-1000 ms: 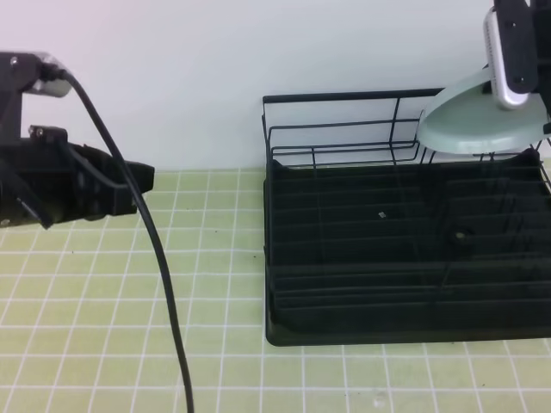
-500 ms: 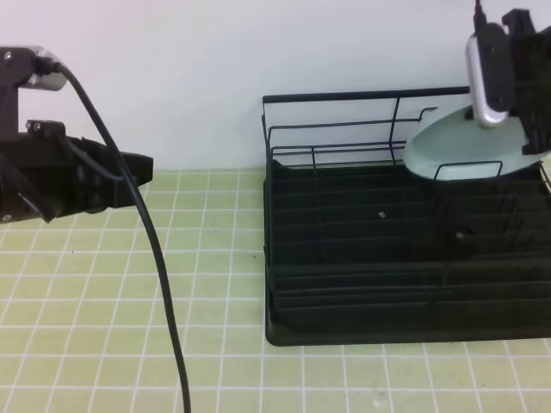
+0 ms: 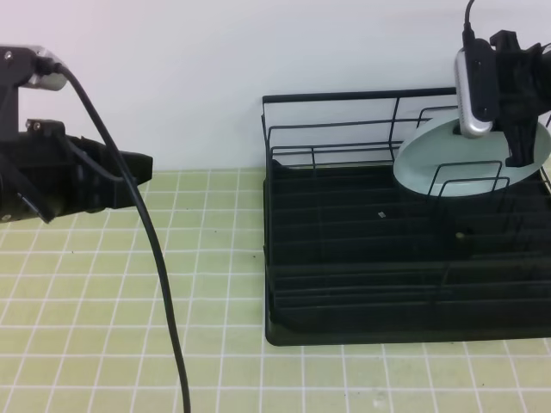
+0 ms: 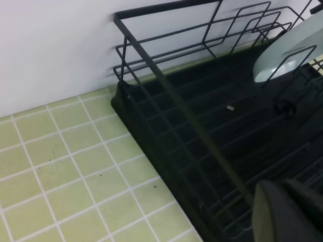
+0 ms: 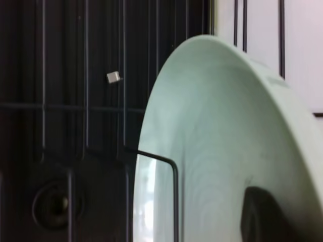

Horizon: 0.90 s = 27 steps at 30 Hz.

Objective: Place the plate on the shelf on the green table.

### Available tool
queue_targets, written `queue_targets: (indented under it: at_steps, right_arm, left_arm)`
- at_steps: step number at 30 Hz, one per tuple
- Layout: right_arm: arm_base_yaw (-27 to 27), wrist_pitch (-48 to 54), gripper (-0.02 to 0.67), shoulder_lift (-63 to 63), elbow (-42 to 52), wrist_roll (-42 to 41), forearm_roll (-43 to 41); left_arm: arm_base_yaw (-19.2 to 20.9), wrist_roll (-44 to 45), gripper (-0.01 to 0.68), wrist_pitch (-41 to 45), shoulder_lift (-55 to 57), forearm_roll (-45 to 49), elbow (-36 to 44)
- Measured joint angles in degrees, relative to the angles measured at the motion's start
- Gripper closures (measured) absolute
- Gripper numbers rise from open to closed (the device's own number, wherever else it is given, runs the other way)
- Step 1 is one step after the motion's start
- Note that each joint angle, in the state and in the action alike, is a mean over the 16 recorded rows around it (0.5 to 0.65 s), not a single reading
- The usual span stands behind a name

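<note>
at the back right corner of the shelf (image 3: 405, 258), the right hand (image 3: 508, 138) is closed on the tilted plate (image 3: 448, 163), which sits among the wire dividers. over the green bench (image 3: 129, 292), the left hand (image 3: 129, 176) is closed, holding nothing.

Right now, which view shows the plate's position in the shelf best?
The exterior high view: the whole plate, tilted among the shelf's right rear dividers, held by the right gripper. The left wrist view catches only its edge; the right wrist view shows only its face, close up.
</note>
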Motion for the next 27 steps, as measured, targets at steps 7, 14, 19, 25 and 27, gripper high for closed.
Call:
queue_targets:
  at_steps: [7, 14, 19, 25, 27]
  right_arm:
    - [0.01, -0.44, 0.519, 0.27, 0.0, 0.32, 0.92]
    - [0.05, -1.3, 0.445, 0.47, 0.0, 1.04, 1.08]
    - [0.08, -1.96, 0.377, 0.48, 0.0, 2.21, 1.07]
    - [0.1, -2.51, 0.321, -1.24, 0.0, 3.55, 1.23]
    - [0.1, -2.62, 0.314, -2.47, 0.0, 3.92, 1.41]
  left_arm:
    - [0.0, 0.49, 0.674, -0.03, 0.0, 0.0, 0.04]
    - [0.0, 1.01, 0.674, -0.01, 0.0, 0.0, 0.04]
    - [0.0, 1.44, 0.674, -0.09, 0.0, 0.0, 0.04]
    - [0.0, 1.78, 0.674, -1.38, 0.0, -0.05, 0.04]
    - [0.0, 1.88, 0.674, -2.17, 0.0, -0.07, 0.04]
